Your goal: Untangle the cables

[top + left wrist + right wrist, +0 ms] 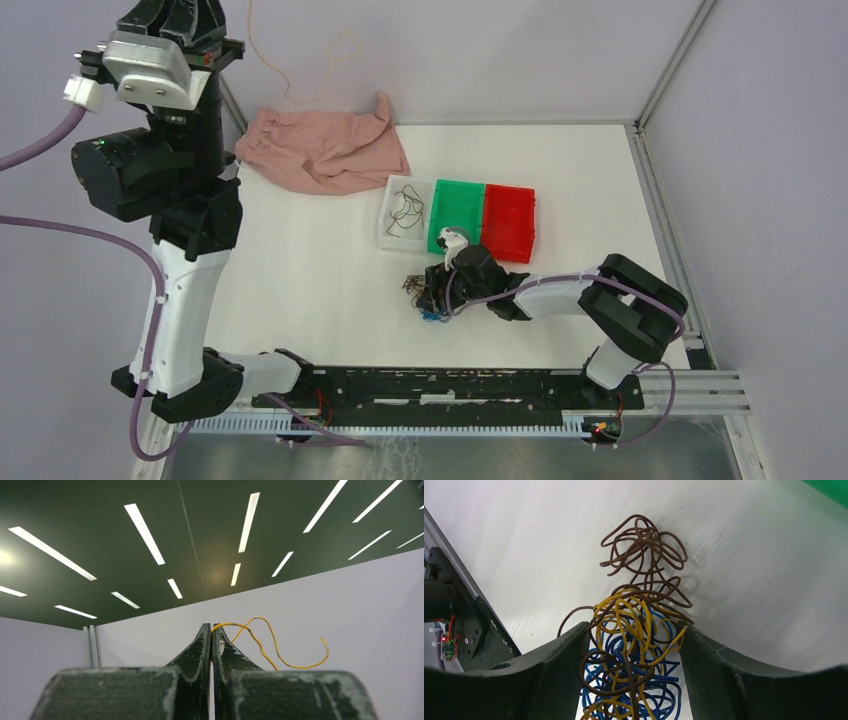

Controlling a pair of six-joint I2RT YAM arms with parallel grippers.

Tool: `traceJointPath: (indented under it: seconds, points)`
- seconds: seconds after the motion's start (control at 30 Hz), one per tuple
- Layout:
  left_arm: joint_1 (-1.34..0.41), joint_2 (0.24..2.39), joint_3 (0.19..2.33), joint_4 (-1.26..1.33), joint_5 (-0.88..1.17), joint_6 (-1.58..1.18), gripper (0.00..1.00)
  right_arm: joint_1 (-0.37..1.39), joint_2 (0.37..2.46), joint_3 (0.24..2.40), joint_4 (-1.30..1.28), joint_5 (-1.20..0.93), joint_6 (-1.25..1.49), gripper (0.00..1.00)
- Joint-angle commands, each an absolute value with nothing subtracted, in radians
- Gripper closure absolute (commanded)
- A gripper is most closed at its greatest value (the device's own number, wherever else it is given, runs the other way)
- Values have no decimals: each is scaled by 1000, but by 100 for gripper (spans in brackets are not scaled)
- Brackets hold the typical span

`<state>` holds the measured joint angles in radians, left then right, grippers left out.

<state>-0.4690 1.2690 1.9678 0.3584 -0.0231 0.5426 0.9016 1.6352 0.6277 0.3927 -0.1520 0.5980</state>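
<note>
A tangle of yellow, blue and dark brown cables (424,293) lies on the white table in front of the bins. In the right wrist view the tangle (640,611) fills the gap between the fingers. My right gripper (441,290) (631,642) is open, with its jaws either side of the bunch and a yellow loop touching the right finger (714,660). My left gripper (178,18) (211,628) is raised high at the back left and is shut on one yellow cable (287,664). That cable hangs as a thin strand (272,62) against the back wall.
Three bins stand in a row behind the tangle: a clear one (386,228) holding a brown cable loop (405,208), a green one (457,215) and a red one (510,222). A pink cloth (325,150) lies at the back left. Walls enclose the table at the back and right.
</note>
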Motion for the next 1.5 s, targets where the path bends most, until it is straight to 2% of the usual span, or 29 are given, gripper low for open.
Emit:
traceJointPath:
  seconds: [0.0, 0.17, 0.23, 0.3, 0.5, 0.7, 0.8, 0.97, 1.37, 1.47]
  points:
    - [-473, 1259, 2013, 336, -12, 561, 97, 907, 1585, 639, 379, -123, 584, 28]
    - [-473, 1185, 1864, 237, 123, 493, 97, 908, 1435, 737, 233, -108, 539, 19]
    - [-474, 1164, 1819, 209, 153, 476, 97, 908, 1390, 802, 139, -97, 499, 5]
    - [-474, 1143, 1774, 178, 182, 464, 97, 908, 1357, 860, 65, -102, 454, 0]
    - [-474, 1085, 1651, 54, 227, 436, 97, 908, 1263, 968, -56, -152, 340, 1]
    - [-473, 1030, 1528, -16, 258, 405, 97, 908, 1121, 934, 99, -233, 286, 4]
    - [-473, 1020, 1508, -38, 285, 378, 97, 908, 1106, 976, 85, -263, 243, 5]
    - [-474, 1019, 1504, -51, 302, 353, 97, 908, 1139, 1053, 91, -315, 239, 7]
    - [-474, 1012, 1484, -66, 285, 330, 97, 917, 1339, 1149, 408, -363, 362, 15]
    - [-474, 1008, 1470, -66, 278, 331, 97, 934, 1369, 1182, 389, -346, 341, 21]
